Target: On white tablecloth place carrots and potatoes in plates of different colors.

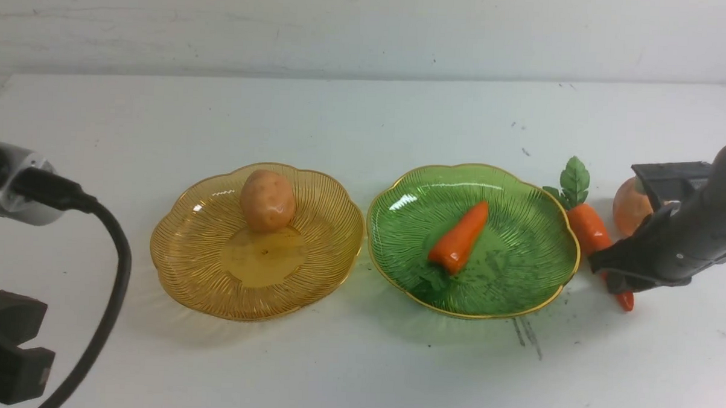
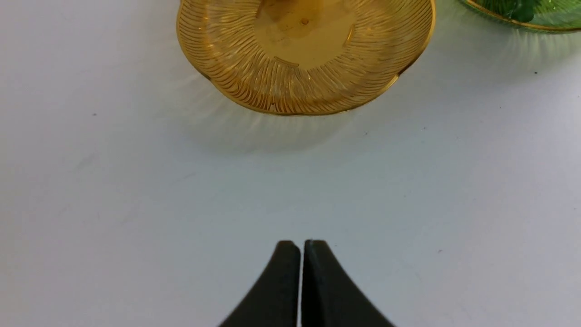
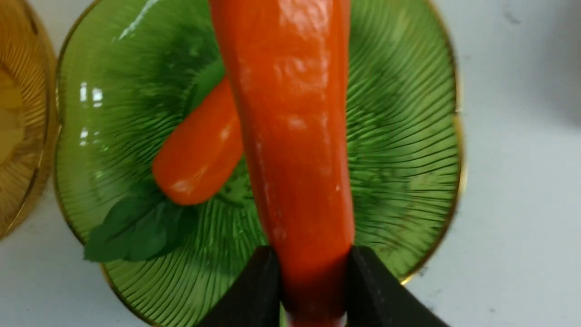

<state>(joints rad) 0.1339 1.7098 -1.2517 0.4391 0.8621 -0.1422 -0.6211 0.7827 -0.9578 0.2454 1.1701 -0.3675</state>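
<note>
On the white tablecloth (image 1: 357,367) an amber-yellow plate (image 1: 180,264) holds one potato (image 1: 268,199). A green plate (image 1: 531,234) holds the short carrot (image 1: 458,237). My right gripper (image 1: 608,267) is shut on the longer carrot (image 1: 587,227) just right of the green plate's rim, leaf top pointing away. In the right wrist view the carrot (image 3: 295,136) sits between the fingers (image 3: 254,290), with the green plate (image 3: 408,136) behind it. The second potato (image 1: 630,204) lies on the cloth behind the right gripper. My left gripper (image 2: 302,245) is shut and empty, in front of the amber plate (image 2: 272,91).
A black cable (image 1: 110,267) loops from the left arm at the near left. Dark pen streaks (image 1: 527,333) mark the cloth in front of the green plate. A white wall (image 1: 369,29) stands behind the table's far edge.
</note>
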